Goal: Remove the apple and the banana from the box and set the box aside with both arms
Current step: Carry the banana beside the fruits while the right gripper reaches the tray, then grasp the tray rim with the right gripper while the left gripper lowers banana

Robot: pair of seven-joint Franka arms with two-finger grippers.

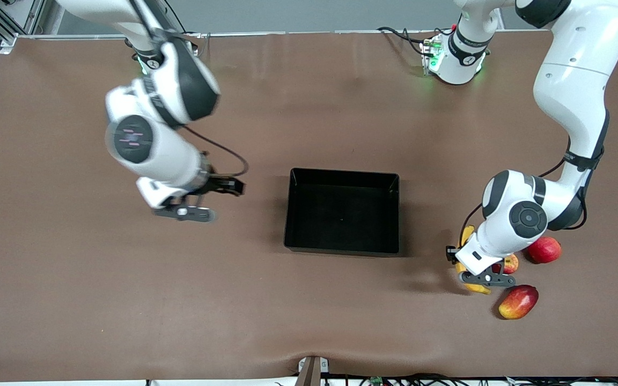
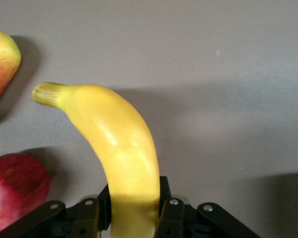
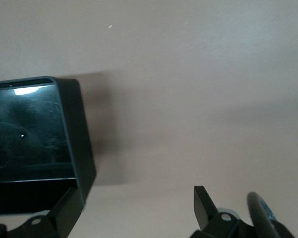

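Note:
The black tray [image 1: 341,244] sits mid-table and is empty. My left gripper [image 1: 476,271] is low over the table toward the left arm's end, shut on the yellow banana [image 1: 468,235]. In the left wrist view the fingers [image 2: 170,208] press both sides of the banana [image 2: 121,144]. The small red apple with yellow streaks [image 1: 510,264] lies right beside that gripper and shows in the left wrist view [image 2: 15,191]. My right gripper [image 1: 210,199] is open and empty, over bare table beside the tray toward the right arm's end. The right wrist view shows its gripper [image 3: 136,208] beside the tray's corner [image 3: 77,134].
A plain red round fruit [image 1: 544,250] lies beside the apple, toward the left arm's end. An oval red-yellow mango [image 1: 518,302] lies nearer the front camera than the apple, and its tip shows in the left wrist view [image 2: 0,59]. The table is covered with a brown cloth [image 1: 100,300].

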